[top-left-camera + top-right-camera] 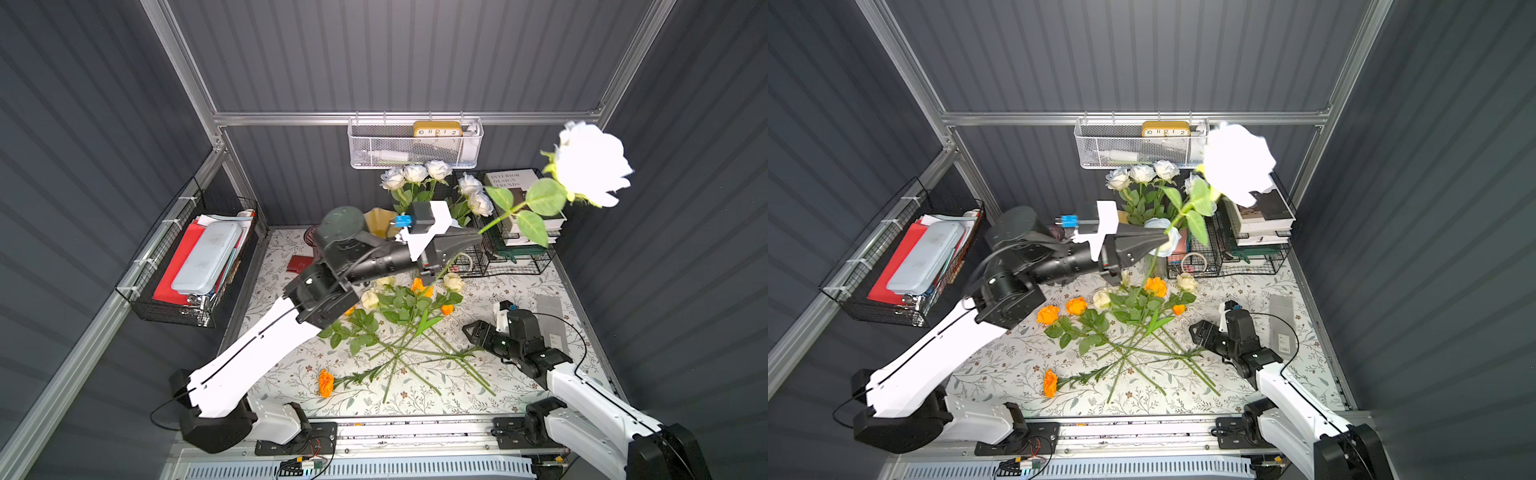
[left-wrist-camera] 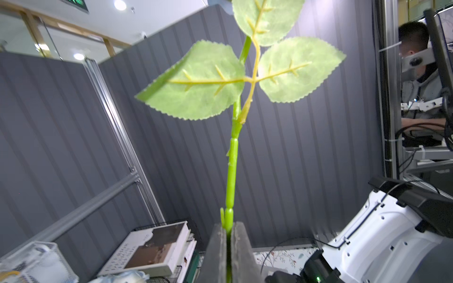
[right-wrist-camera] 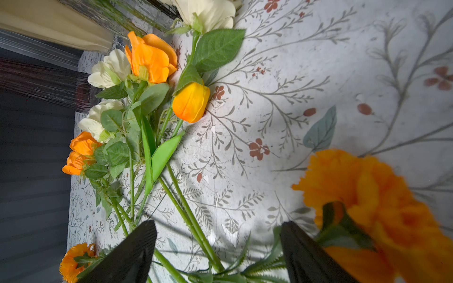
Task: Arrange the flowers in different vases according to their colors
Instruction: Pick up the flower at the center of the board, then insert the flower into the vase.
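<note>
Left wrist view: the left gripper (image 2: 228, 227) is clamping the green stem of a white rose (image 2: 231, 171), with its jaws pressing together on the bare stretch just below the three-leaf spray.
Rose position: in both top views the flower is hanging well above the table. Its bloom is reaching up toward the camera, and the lower end of its stem is poking out beneath the jaws.
Right gripper (image 3: 217, 224): it is hovering low over the tablecloth (image 3: 318, 73) with jaws standing wide apart and gripping nothing. Crossed stems are lying between the fingers, and a ruffled orange marigold (image 3: 367, 196) is sitting just beside one of them.
Loose flowers (image 1: 399, 307): orange and cream blooms are lying mid-table in a tangle.
Vases: a white bunch (image 1: 415, 172) is already standing at the back. The cream-yellow vase (image 1: 378, 220) is peeking out behind the left arm, which is hiding most of the rest.
Step, judged: the rose is probably heading for the white bunch.
Handling, judged: it is looking light but top-heavy. The plastic stem is likely stiff and smooth enough to twist in a pinch, while the cloth leaves and petals are soft and easily crushed.
Where to hold: bare stem between the knuckled nodes, below the leaves, is serving best. That grip is keeping the lower end free for a vase mouth.
</note>
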Robot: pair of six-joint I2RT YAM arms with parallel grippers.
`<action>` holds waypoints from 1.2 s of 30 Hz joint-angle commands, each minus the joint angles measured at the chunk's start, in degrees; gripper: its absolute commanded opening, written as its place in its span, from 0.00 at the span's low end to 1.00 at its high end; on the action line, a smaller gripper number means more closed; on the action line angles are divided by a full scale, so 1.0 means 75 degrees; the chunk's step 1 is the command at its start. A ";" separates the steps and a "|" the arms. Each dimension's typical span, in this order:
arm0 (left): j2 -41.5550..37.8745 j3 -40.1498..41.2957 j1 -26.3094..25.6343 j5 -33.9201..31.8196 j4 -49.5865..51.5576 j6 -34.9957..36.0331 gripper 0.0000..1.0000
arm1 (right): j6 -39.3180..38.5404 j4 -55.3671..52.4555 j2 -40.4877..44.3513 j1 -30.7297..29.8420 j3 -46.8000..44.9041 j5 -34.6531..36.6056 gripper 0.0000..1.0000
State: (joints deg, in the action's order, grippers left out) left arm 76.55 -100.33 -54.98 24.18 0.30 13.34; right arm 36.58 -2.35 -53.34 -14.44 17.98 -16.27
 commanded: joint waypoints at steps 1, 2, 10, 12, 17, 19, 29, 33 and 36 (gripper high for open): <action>-0.0604 0.0080 0.0201 -0.0494 -0.0656 -0.0279 0.00 | -0.0025 0.0116 -0.0037 0.0024 -0.0077 0.0072 0.84; -0.0739 0.0120 0.0228 -0.0743 -0.0535 -0.0251 0.00 | -0.0024 0.0120 -0.0028 0.0026 -0.0077 0.0073 0.84; -0.1183 0.0762 0.1258 -0.2784 -0.1074 0.0229 0.00 | -0.0048 0.0091 -0.0025 0.0023 -0.0054 0.0061 0.85; -0.0973 0.0930 0.1897 -0.2545 -0.1578 -0.0096 0.00 | -0.0060 0.0064 -0.0030 0.0025 -0.0030 0.0056 0.84; -0.0335 0.1628 0.3522 -0.1443 -0.3679 -0.1580 0.00 | -0.0081 -0.0057 0.0056 0.0015 0.0005 0.0049 0.84; 0.0017 0.1798 0.4101 -0.0865 -0.4700 -0.2597 0.00 | -0.0111 -0.0118 0.0119 0.0025 0.0005 0.0060 0.84; 0.1156 0.1690 0.4276 0.0308 -0.6218 -0.4214 0.00 | -0.0118 -0.0177 0.0222 0.0024 -0.0019 0.0166 0.84; 0.1342 0.1889 0.4272 0.0376 -0.6655 -0.4482 0.00 | -0.0124 -0.0109 0.0152 0.0026 -0.0007 0.0131 0.85; 0.1674 0.2018 0.4280 0.0424 -0.7206 -0.4766 0.00 | -0.0120 -0.0067 0.0060 0.0024 0.0017 0.0075 0.85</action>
State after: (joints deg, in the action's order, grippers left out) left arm 86.76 -86.46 -22.92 25.56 -47.40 -18.50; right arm 36.38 -3.01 -52.31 -14.44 17.98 -15.59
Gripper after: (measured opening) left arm 0.074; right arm 0.845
